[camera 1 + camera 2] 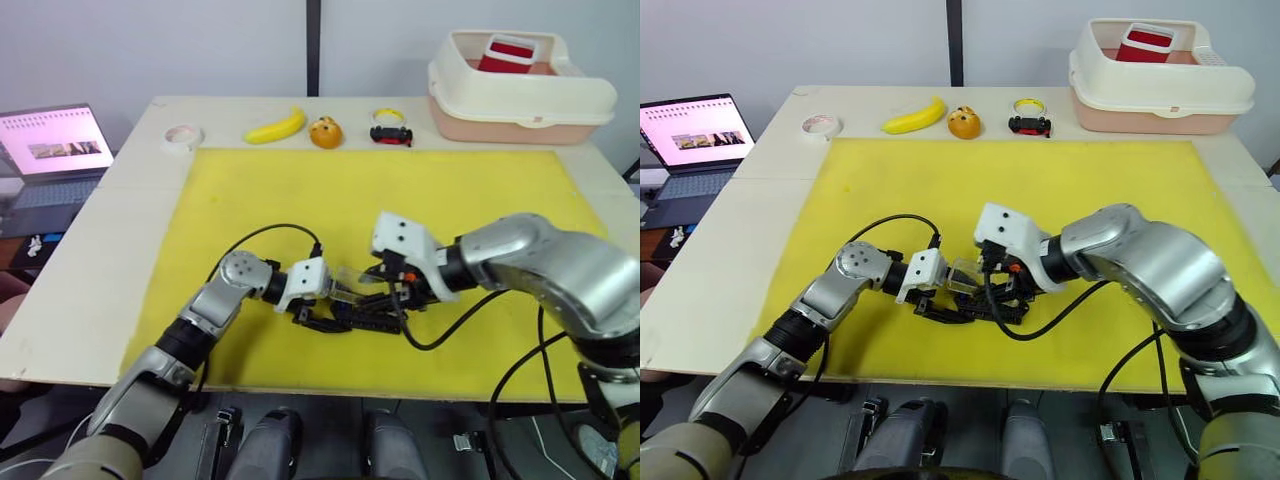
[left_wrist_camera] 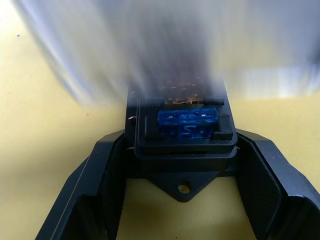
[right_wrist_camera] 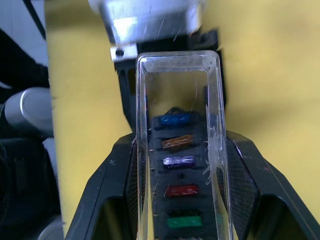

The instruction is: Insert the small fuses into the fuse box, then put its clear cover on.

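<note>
Item: fuse box (image 2: pixel 182 150). Black plastic block lying on the yellow mat (image 1: pixel 300 190), near its front edge, between my two arms. My left fingers (image 2: pixel 107 190) are clamped on its two long sides at one end, pinning it to the mat.

Item: small fuses (image 3: pixel 176 161). Seated in a row in the box's slots: blue, tan, a pale violet-grey, red, green, as seen through the lid from the right wrist. None loose that I can see, so insertion looks finished.

Item: clear cover (image 3: pixel 177 145). Transparent lid, scratched along one edge, grasped by its two long walls in my right fingers (image 3: pixel 250 185) and held directly over the fuse row, lengthwise with the box. Whether it already touches the box I cannot tell. Handling, by judgement: very light, stiff but thin-walled, smooth and likely to slip or pop out if squeezed hard; a firm side grip and a straight, square press down should seat it. A skewed start could jam one end or chip a wall.

Surroundings: bench (image 1: pixel 90 260) under the mat. At its far edge, a roll of tape (image 1: pixel 184 136), banana (image 1: pixel 276 127), small orange thing (image 1: pixel 325 132), toy car (image 1: pixel 391 134), cream bin (image 1: pixel 520 95). Laptop (image 1: pixel 55 150) off to the left.
</note>
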`<action>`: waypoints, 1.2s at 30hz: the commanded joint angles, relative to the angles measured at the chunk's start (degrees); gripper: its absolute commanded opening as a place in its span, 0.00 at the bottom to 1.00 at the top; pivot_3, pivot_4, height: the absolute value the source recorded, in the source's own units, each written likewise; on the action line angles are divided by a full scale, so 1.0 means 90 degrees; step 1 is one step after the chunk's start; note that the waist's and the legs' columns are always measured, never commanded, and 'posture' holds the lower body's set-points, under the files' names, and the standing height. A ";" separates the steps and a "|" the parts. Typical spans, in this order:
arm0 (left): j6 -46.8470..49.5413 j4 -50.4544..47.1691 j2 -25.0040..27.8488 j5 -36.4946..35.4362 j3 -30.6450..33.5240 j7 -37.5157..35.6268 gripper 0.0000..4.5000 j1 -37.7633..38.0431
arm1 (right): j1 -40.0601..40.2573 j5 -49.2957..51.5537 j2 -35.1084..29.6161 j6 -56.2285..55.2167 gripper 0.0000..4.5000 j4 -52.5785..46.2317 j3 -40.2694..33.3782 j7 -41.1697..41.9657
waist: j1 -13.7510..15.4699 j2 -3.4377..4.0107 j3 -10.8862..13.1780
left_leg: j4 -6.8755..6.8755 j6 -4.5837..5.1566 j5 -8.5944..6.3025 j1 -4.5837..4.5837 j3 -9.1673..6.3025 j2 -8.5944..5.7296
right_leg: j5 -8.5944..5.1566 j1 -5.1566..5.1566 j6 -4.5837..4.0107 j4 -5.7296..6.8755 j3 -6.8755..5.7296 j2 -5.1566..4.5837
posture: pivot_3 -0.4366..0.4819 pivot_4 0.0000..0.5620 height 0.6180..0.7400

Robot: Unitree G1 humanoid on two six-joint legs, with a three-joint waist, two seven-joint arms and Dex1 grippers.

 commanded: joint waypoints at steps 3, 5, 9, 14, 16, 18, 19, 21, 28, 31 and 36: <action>-0.0074 0.0169 -0.0025 0.0262 0.0041 0.0047 0.56 -0.0023 | -0.0146 -0.0057 -0.0135 -0.0063 0.38 -0.0124 0.0232 -0.0097 | -0.0001 0.0000 0.0000 | 0.0000 0.0000 0.0000 0.0000 0.0000 0.0000 | 0.0000 0.0000 0.0000 0.0001 -0.0001 0.0001 | 0.48 0.27 1.00; -0.0073 0.0191 -0.0044 0.0274 0.0051 0.0045 0.56 -0.0033 | -0.0146 -0.0112 -0.0217 -0.0126 0.38 -0.0140 0.0340 -0.0117 | 0.0000 0.0000 0.0000 | 0.0001 0.0000 0.0000 0.0000 0.0000 0.0000 | 0.0000 0.0002 0.0000 0.0001 -0.0001 0.0001 | 0.48 0.27 1.00; -0.0065 0.0220 -0.0063 0.0282 0.0064 0.0030 0.56 -0.0053 | -0.0142 -0.0298 -0.0457 -0.0351 0.38 -0.0224 0.0592 -0.0100 | -0.0002 0.0000 0.0000 | 0.0002 0.0001 0.0000 0.0001 -0.0001 0.0000 | 0.0000 0.0004 0.0001 0.0000 -0.0002 0.0001 | 0.48 0.27 1.00; -0.0074 0.0226 -0.0073 0.0287 0.0066 0.0019 0.56 -0.0062 | -0.0178 -0.0504 -0.0660 -0.0678 0.38 -0.0298 0.0788 -0.0001 | -0.0002 0.0000 0.0000 | 0.0002 0.0001 0.0000 0.0001 -0.0001 0.0000 | 0.0000 0.0004 0.0001 0.0001 -0.0003 0.0001 | 0.48 0.27 1.00; -0.0079 0.0226 -0.0078 0.0288 0.0063 0.0014 0.56 -0.0061 | -0.0173 -0.0543 -0.0689 -0.0736 0.38 -0.0304 0.0825 0.0035 | -0.0002 0.0000 0.0000 | 0.0002 0.0001 0.0000 0.0001 -0.0002 0.0000 | 0.0000 0.0004 0.0001 0.0001 -0.0003 0.0001 | 0.48 0.27 1.00; -0.0083 0.0227 -0.0081 0.0293 0.0060 0.0011 0.56 -0.0063 | -0.0160 -0.0584 -0.0692 -0.0792 0.38 -0.0325 0.0894 0.0082 | -0.0001 0.0000 0.0000 | 0.0002 0.0001 0.0000 0.0001 -0.0001 0.0000 | 0.0000 0.0005 0.0001 0.0001 -0.0003 0.0001 | 0.48 0.27 1.00; -0.0084 0.0225 -0.0082 0.0296 0.0059 0.0013 0.56 -0.0064 | -0.0151 -0.0602 -0.0688 -0.0818 0.38 -0.0335 0.0918 0.0098 | -0.0002 0.0000 0.0000 | 0.0002 0.0001 0.0000 0.0001 -0.0001 0.0000 | 0.0000 0.0005 0.0001 0.0001 -0.0003 0.0001 | 0.48 0.27 1.00; -0.0072 0.0216 -0.0081 0.0294 0.0064 0.0016 0.56 -0.0059 | -0.0138 -0.0620 -0.0639 -0.0843 0.38 -0.0330 0.0957 0.0109 | -0.0002 0.0000 0.0000 | 0.0002 0.0001 0.0000 0.0001 -0.0001 0.0000 | 0.0000 0.0005 0.0001 0.0002 -0.0003 0.0001 | 0.48 0.27 1.00; -0.0031 0.0165 -0.0059 0.0305 0.0069 0.0034 0.56 -0.0024 | -0.0136 -0.0782 -0.0532 -0.0962 0.38 -0.0224 0.1120 0.0138 | -0.0007 0.0000 -0.0001 | 0.0002 0.0001 0.0000 0.0002 -0.0002 0.0000 | 0.0000 0.0005 0.0001 0.0002 -0.0004 0.0002 | 0.48 0.27 1.00; -0.0014 0.0155 -0.0064 0.0307 0.0073 0.0049 0.56 -0.0017 | -0.0113 -0.0847 -0.0497 -0.1025 0.38 -0.0190 0.1151 0.0189 | -0.0011 0.0000 -0.0001 | 0.0002 0.0001 0.0000 0.0004 -0.0002 0.0000 | 0.0000 0.0006 0.0001 0.0004 -0.0004 0.0002 | 0.48 0.27 1.00; 0.0027 0.0134 -0.0072 0.0313 0.0081 0.0057 0.56 -0.0008 | -0.0113 -0.0902 -0.0420 -0.1068 0.38 -0.0154 0.1133 0.0237 | -0.0014 0.0000 -0.0001 | 0.0002 0.0001 0.0000 0.0006 -0.0002 0.0001 | 0.0000 0.0006 0.0001 0.0007 -0.0003 0.0002 | 0.48 0.27 1.00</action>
